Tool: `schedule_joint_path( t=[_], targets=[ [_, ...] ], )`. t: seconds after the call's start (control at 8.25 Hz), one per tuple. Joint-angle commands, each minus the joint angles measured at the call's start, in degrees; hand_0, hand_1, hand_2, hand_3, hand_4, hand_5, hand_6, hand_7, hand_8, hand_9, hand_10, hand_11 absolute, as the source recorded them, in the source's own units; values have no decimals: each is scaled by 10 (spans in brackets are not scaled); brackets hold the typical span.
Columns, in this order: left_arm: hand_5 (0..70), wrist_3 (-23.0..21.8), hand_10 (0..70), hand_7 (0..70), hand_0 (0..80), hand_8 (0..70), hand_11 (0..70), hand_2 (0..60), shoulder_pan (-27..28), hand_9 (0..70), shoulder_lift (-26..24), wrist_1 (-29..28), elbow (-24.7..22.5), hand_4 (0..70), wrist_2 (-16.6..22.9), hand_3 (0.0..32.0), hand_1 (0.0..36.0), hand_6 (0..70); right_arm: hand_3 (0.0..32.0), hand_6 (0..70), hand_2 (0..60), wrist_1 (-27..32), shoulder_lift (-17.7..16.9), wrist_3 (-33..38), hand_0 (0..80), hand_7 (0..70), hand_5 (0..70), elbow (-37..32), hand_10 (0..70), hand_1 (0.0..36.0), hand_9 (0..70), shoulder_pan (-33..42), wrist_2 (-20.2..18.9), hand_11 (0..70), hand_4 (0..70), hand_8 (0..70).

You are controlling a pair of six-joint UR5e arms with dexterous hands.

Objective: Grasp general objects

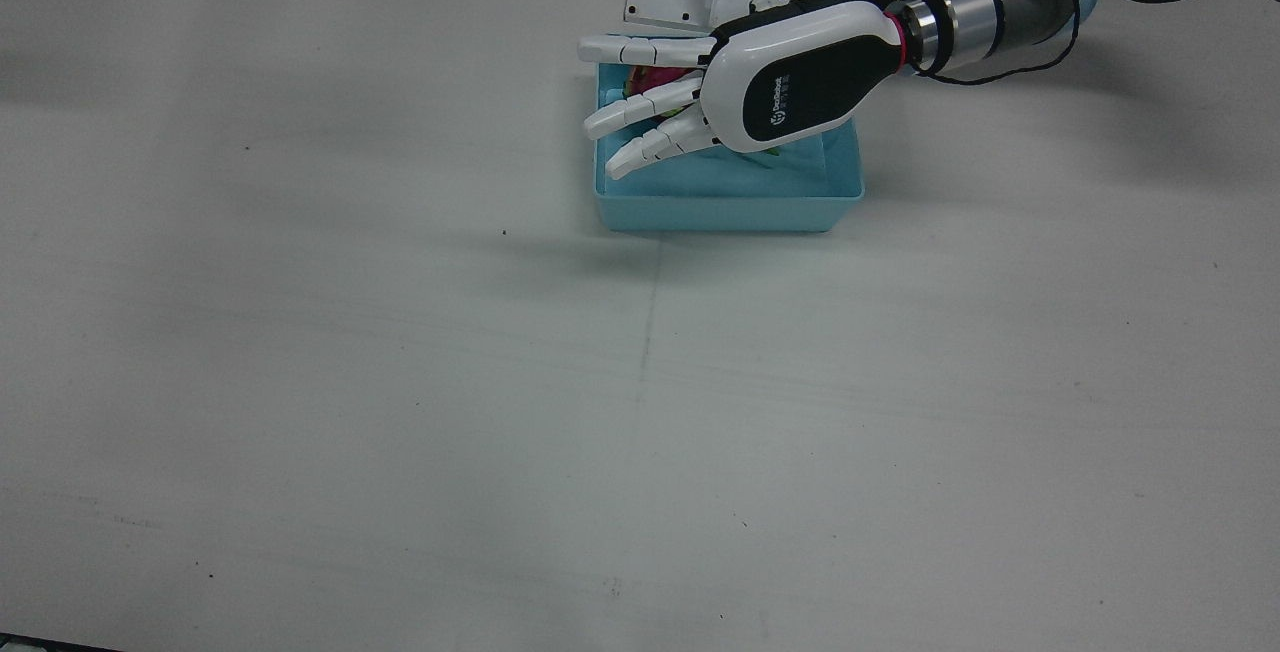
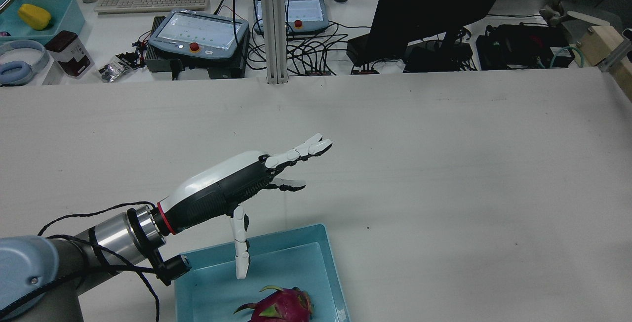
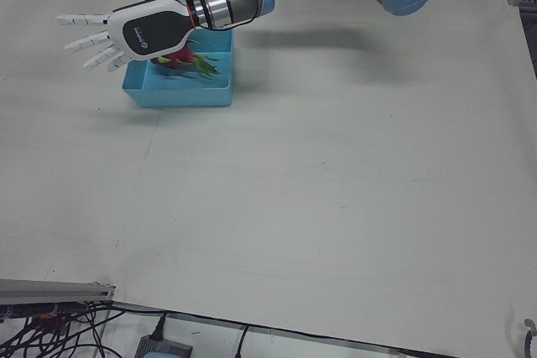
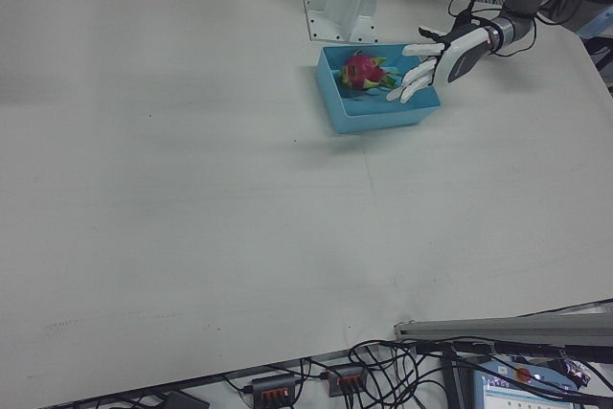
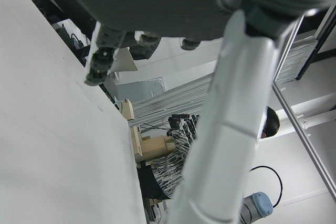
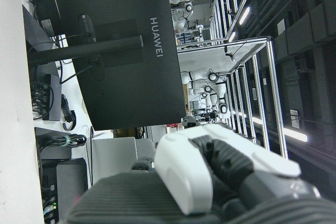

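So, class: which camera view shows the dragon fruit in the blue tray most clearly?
The right-front view: the dragon fruit lies unobstructed in the blue tray. The rear view crops it at the edge; in the front view the left hand covers most of it, in the left-front view part of it.

monitor (image 2: 434, 11) | keyboard (image 2: 150, 2) | two teach pendants (image 2: 200, 33) | yellow fruit (image 2: 34, 16) in tray | cables

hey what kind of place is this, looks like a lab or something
Most likely a robotics lab or teleoperation station. A robot arm with a many-fingered left hand hangs over a blue bin on a white table, with teach pendants and a keyboard beyond.
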Motion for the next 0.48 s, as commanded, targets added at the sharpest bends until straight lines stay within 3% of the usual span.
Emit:
schedule_joint_path(
  t=[0.0, 0.12, 0.24, 0.36],
  targets=[
    [0, -4, 0, 53, 533, 0, 2, 0, -8, 0, 7, -2, -1, 0, -1, 292, 191, 0, 0, 0, 0, 0, 0, 0, 0, 0, 0, 0, 0, 0, 0, 0, 0, 0, 0, 0],
    [594, -11, 0, 140, 535, 0, 18, 0, -24, 14, 17, -5, 6, 0, -1, 112, 197, 0, 0, 0, 0, 0, 0, 0, 0, 0, 0, 0, 0, 0, 0, 0, -1, 0, 0, 0],
    [700, -19, 14, 217, 532, 0, 47, 48, -63, 29, 18, -5, 18, 0, -1, 0, 206, 0, 0, 0, 0, 0, 0, 0, 0, 0, 0, -1, 0, 0, 0, 0, 0, 0, 0, 0],
    [700, -52, 24, 260, 519, 0, 59, 122, -119, 38, 18, -29, 56, 0, -1, 0, 211, 0, 0, 0, 0, 0, 0, 0, 0, 0, 0, 0, 0, 0, 0, 0, -1, 0, 0, 0]
  ],
)
